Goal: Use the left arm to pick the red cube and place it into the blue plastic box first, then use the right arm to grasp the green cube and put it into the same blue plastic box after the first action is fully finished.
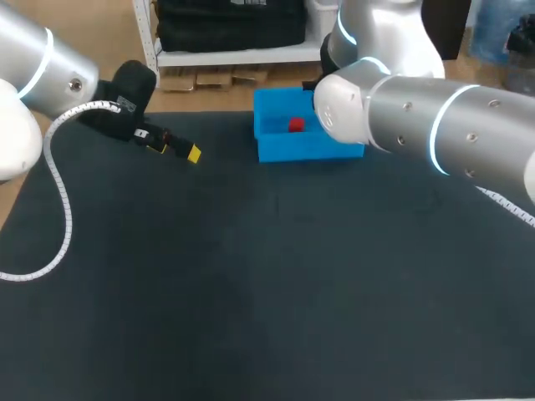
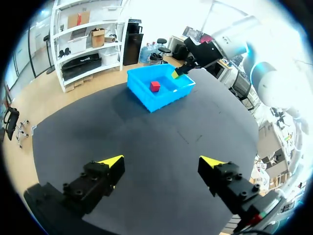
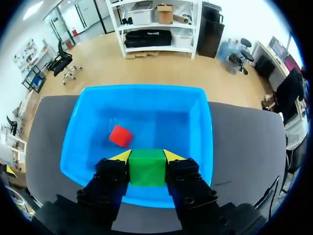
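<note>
There is one red cube [image 1: 296, 125], one green cube [image 3: 146, 167] and one blue plastic box [image 1: 301, 151]

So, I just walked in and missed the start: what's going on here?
The red cube lies in the blue plastic box. The right gripper holds the green cube over the box, not yet released. The left gripper hangs open and empty above the table, away from the box.

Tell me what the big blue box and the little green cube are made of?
Blue rectangular box: probably plastic, smooth and glossy; highlights show on its thin moulded walls. Small green cube: matte, evenly coloured, sharp-edged; plastic, painted wood or foam, cannot tell.
</note>
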Robot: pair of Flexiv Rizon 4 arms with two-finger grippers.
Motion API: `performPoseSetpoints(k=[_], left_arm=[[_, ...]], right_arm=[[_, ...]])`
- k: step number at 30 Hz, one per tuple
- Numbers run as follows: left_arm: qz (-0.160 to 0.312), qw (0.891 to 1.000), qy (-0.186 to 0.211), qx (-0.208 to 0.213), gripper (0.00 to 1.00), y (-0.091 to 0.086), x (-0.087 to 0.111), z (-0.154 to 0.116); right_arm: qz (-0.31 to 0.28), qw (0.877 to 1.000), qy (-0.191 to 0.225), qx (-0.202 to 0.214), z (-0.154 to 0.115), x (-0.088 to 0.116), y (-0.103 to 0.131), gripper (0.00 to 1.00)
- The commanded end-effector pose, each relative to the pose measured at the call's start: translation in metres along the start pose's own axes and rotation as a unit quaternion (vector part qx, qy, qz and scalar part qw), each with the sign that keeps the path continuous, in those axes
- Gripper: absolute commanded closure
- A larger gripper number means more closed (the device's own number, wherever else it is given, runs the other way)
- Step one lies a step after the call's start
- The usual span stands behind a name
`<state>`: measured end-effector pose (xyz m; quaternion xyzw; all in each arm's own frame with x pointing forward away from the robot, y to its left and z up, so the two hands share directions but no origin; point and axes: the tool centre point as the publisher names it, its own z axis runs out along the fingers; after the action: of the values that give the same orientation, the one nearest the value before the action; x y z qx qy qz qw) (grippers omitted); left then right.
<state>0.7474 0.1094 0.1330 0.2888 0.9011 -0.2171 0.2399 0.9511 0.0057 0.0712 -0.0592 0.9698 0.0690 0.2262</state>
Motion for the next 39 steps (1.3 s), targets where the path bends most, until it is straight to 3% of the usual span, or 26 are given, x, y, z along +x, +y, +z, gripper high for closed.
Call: performPoseSetpoints(k=[1, 23, 39], left_arm=[[0.000, 1.000, -0.002, 0.000, 0.00, 0.000, 0.001, 0.000], [0.000, 1.000, -0.002, 0.000, 0.00, 0.000, 0.001, 0.000], [0.000, 1.000, -0.002, 0.000, 0.00, 0.000, 0.001, 0.000]], right_arm=[[0.000, 1.000, 0.004, 0.007, 0.004, -0.006, 0.002, 0.00], [0.016, 1.000, -0.013, 0.000, -0.010, -0.017, 0.000, 0.00], [0.014, 0.999, -0.051, -0.013, -0.053, -0.048, 0.011, 0.00]])
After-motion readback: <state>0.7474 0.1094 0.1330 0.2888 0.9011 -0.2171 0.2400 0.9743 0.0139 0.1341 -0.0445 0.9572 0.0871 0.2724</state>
